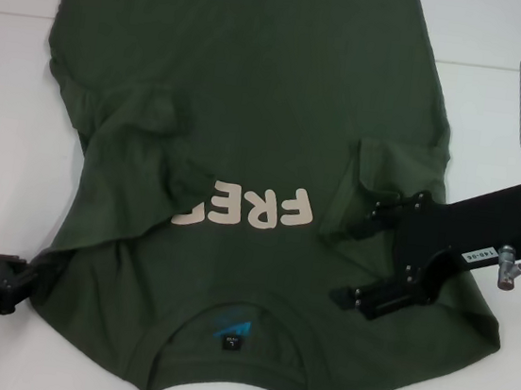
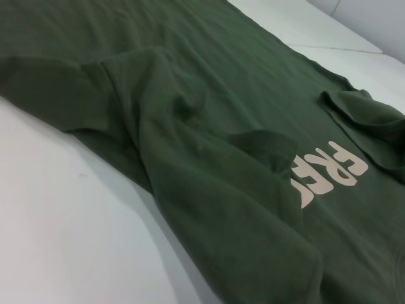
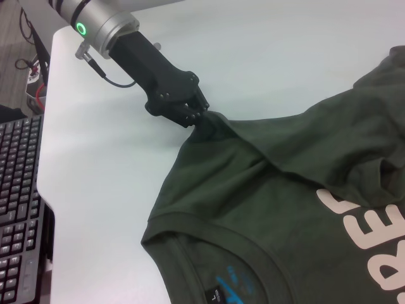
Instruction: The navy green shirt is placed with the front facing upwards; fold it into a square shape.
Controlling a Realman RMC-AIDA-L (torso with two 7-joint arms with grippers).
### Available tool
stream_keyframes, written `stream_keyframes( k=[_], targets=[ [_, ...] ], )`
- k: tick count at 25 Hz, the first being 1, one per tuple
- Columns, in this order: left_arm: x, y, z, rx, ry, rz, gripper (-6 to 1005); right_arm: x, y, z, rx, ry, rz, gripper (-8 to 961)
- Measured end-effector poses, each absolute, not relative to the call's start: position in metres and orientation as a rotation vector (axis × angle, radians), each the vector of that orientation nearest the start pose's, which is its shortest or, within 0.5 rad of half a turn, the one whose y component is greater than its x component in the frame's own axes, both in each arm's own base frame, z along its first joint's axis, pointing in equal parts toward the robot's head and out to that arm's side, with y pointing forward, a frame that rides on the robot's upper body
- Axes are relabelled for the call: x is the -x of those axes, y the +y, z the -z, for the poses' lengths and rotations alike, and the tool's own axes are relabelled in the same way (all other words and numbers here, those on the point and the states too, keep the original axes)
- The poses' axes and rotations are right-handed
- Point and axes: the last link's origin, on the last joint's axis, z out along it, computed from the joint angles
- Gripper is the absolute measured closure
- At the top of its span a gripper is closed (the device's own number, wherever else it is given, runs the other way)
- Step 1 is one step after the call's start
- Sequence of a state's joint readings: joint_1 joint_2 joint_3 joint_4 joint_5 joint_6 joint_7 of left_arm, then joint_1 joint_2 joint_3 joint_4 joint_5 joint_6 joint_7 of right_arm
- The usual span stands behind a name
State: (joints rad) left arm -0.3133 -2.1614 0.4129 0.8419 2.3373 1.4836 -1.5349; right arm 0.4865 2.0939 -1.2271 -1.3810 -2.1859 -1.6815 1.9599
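Your shirt [image 1: 246, 155] lies face up across the middle of the white table [image 1: 3, 125], collar toward the near edge and hem running off toward the far edge, with both sleeves already turned in over the chest. The left sleeve fold covers the end of the cream lettering [image 1: 249, 208] and sits in a rumpled ridge rather than flat. The left gripper [image 3: 190, 114] is at the near left of the table, closed on a pinch of cloth at the shoulder, and the fabric is drawn taut into a peak there. The right gripper [image 1: 367, 256] hovers over the right shoulder beside the folded-in right sleeve, jaws spread wide and holding nothing. The main risk, as you go on, is uneven tension: only one side is gripped, so any lift or pull from the left would likely drag the whole shirt toward that edge and skew the collar line. If you close the right jaws where they are now, they may catch the loose sleeve flap along with the shoulder — or only the flap — and the fold would open when raised. The rumpled left sleeve could also slide out under a lift, leaving a lopsided shape instead of a square. Watch the near edge too, since the collar sits close to it.
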Motion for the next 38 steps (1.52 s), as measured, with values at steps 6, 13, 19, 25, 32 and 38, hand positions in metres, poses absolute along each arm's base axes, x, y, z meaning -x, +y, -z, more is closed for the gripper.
stream_keyframes(
  k=[6,13,19,25,32,38],
  targets=[
    [0.361,0.261,-0.016,2.402,-1.136,0.384,972,-0.169,0.321,-0.01,3.018,0.425,0.012,41],
    [0.355,0.263,-0.02,2.391,-1.119,0.45,972,-0.172,0.335,-0.018,2.872,0.702,0.362,46],
    [0.352,0.264,-0.022,2.403,-1.092,0.47,972,-0.173,0.335,-0.009,2.7,0.859,0.905,55],
    [0.349,0.264,-0.022,2.411,-1.073,0.492,972,-0.173,0.328,-0.003,2.576,0.944,1.069,78],
    [0.348,0.263,-0.023,2.41,-1.061,0.519,972,-0.198,0.327,-0.003,2.415,1.086,1.118,88],
    [0.345,0.266,-0.023,2.416,-1.051,0.522,972,-0.217,0.324,-0.002,2.35,1.171,1.115,88]
  ],
)
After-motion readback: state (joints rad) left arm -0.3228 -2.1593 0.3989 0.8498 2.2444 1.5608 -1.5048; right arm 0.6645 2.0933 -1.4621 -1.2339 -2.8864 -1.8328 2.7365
